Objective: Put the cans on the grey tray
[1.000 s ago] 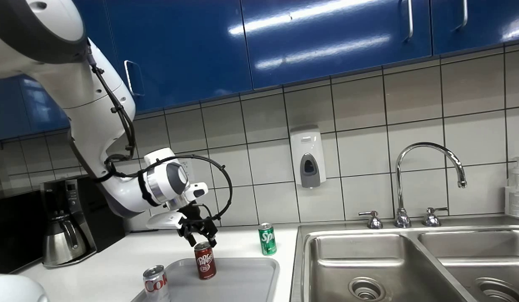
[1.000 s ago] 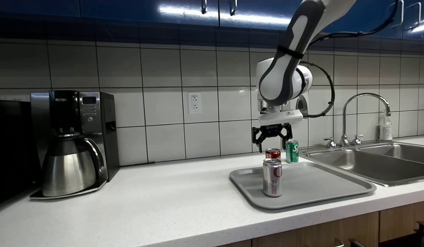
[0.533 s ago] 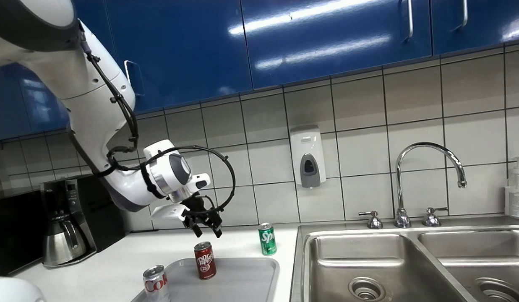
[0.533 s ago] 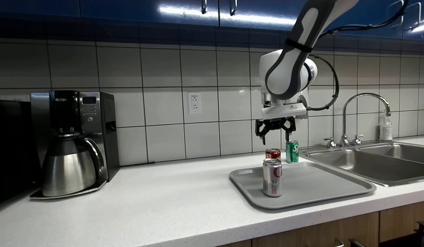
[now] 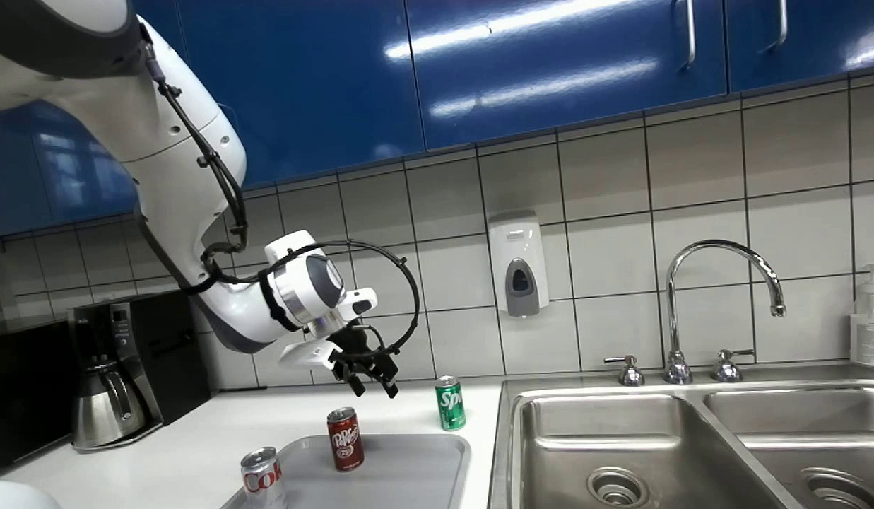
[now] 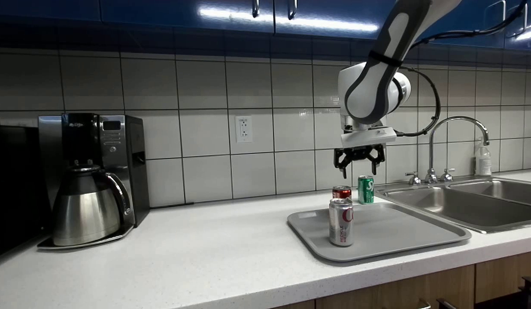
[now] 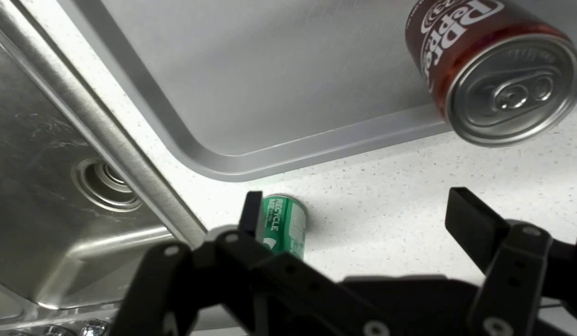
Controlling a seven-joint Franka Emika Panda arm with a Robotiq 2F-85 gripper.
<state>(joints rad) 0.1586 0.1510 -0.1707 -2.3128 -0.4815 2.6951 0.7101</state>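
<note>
The silver-white can (image 5: 263, 481) and the dark red can (image 5: 345, 440) stand upright on the grey tray (image 5: 401, 466). In an exterior view the silver-white can (image 6: 341, 223) partly hides the dark red can (image 6: 341, 192). The green can (image 5: 450, 403) stands on the white counter behind the tray (image 6: 402, 227). My gripper (image 5: 375, 390) is open and empty, above and between the dark red and green cans (image 6: 365, 189). In the wrist view the left finger of the gripper (image 7: 357, 207) partly covers the green can (image 7: 283, 224); the silver-white can is out of view.
A steel double sink (image 5: 620, 424) with a faucet (image 5: 677, 311) lies right of the tray and green can. A coffee maker with a steel pot (image 6: 89, 206) stands at the left. The tiled wall (image 6: 274, 128) rises behind the counter (image 6: 205, 253).
My open gripper has risen off the top of the dark red can and moved right in both exterior views, toward the green can. The cans and tray have not moved.
</note>
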